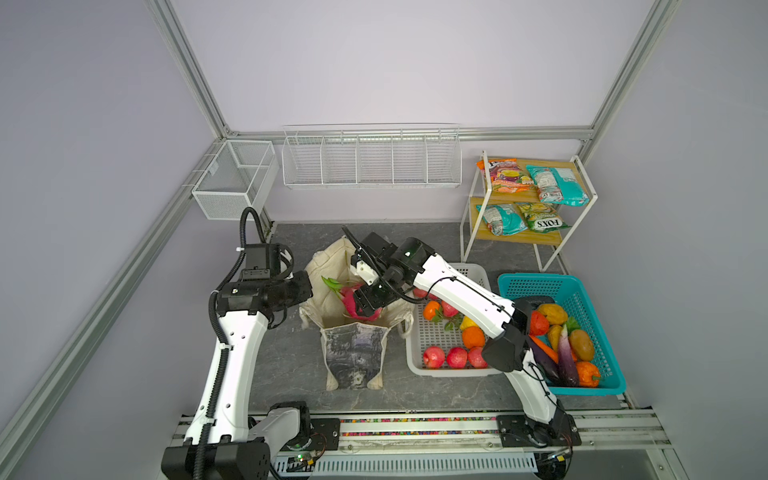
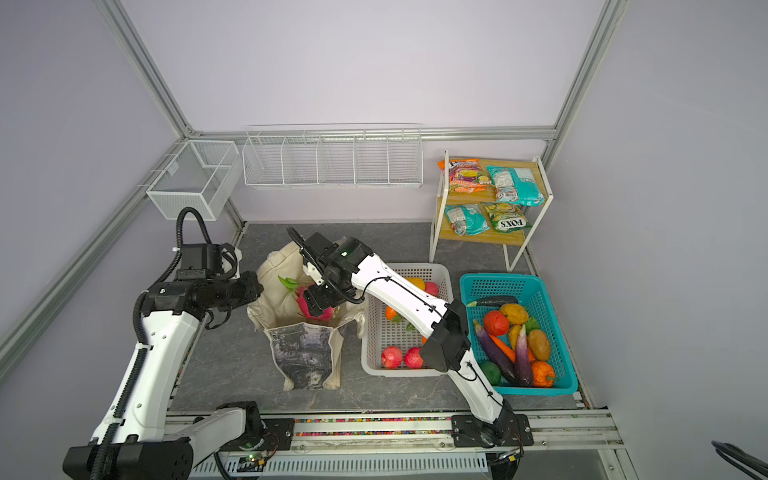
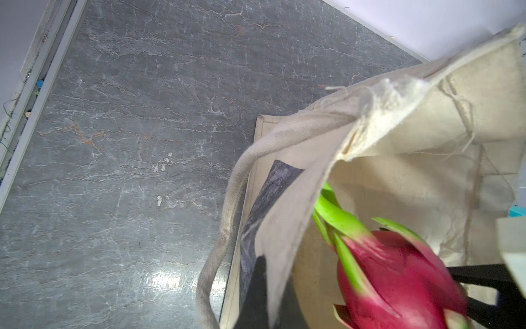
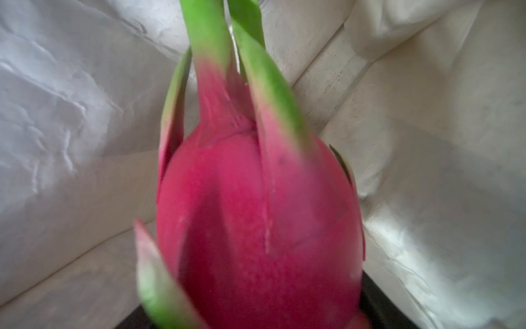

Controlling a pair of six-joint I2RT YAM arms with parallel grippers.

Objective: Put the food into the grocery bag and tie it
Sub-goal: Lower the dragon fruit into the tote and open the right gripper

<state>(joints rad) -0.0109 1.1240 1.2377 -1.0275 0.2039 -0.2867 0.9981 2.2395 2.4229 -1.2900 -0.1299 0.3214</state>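
Just one dragon fruit (image 1: 350,301) in right fingers' (image 3: 481,274) pinch; left fingers (image 1: 308,289) tight together.

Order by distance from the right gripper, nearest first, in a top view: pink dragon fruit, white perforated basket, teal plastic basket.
1. pink dragon fruit, held in the right gripper.
2. white perforated basket, just right.
3. teal plastic basket, far right.
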